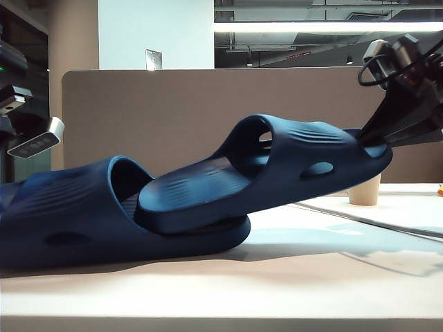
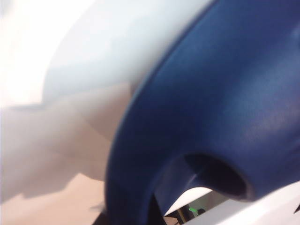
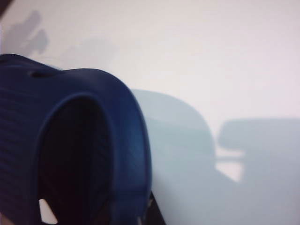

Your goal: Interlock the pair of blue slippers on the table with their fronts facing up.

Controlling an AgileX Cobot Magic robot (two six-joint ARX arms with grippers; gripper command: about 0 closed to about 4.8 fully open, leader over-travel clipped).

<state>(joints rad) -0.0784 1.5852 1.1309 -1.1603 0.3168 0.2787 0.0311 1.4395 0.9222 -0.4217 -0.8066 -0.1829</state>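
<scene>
Two dark navy foam slippers with ribbed straps and oval side holes sit partly nested on the off-white desk. The lower slipper lies flat, away from the right end effector. The upper slipper tilts, its heel at the mouth of the lower one's strap, its toe raised and pinched in that end effector's closed fingers.
</scene>
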